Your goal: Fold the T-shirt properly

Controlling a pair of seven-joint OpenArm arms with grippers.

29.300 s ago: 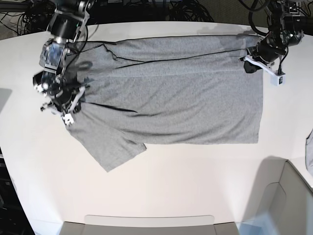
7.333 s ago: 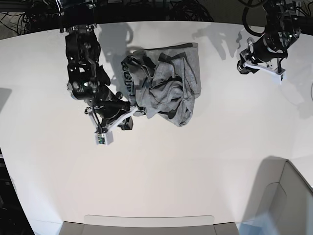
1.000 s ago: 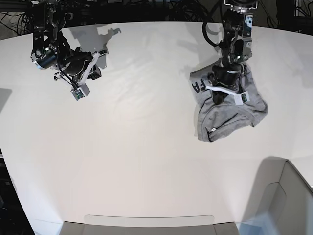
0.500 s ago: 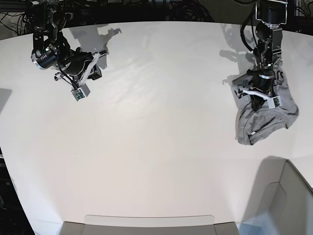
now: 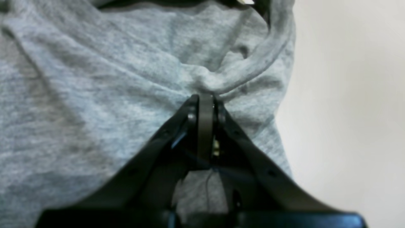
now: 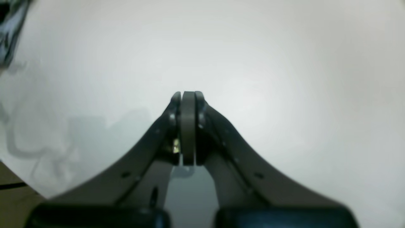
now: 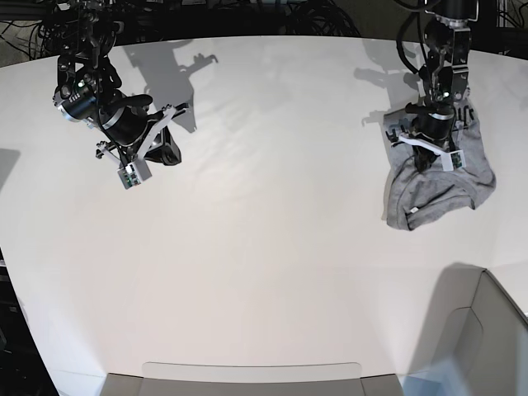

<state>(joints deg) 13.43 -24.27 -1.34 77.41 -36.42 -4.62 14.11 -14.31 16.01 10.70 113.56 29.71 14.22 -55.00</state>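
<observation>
- Pressing down on the T-shirt (image 7: 429, 198), my left pincer (image 5: 205, 98) stands narrow, its tips together; whether a pinch of cloth is caught between them I cannot tell.
- Under and around my tips the T-shirt lies in a crumpled bundle, with soft ridges and creases, on the right side of the base view.
- Its long axis, only a little the longer one, slants from the far right to the near left; one blunt, rounded end points to the near left, and another corner juts out to the right.
- Dark lettering (image 7: 396, 136) shows in part on its far left edge, beside my left arm.
- Past the cloth spreads the white table (image 7: 247, 247).
- Well apart from the T-shirt, over the table's left part, hangs my right pincer (image 6: 190, 95), narrow too, fingers together, nothing held. Shadows lie on the table beside it.
- Farthest off, dark cables (image 7: 16, 33) run behind the table's far edge.
</observation>
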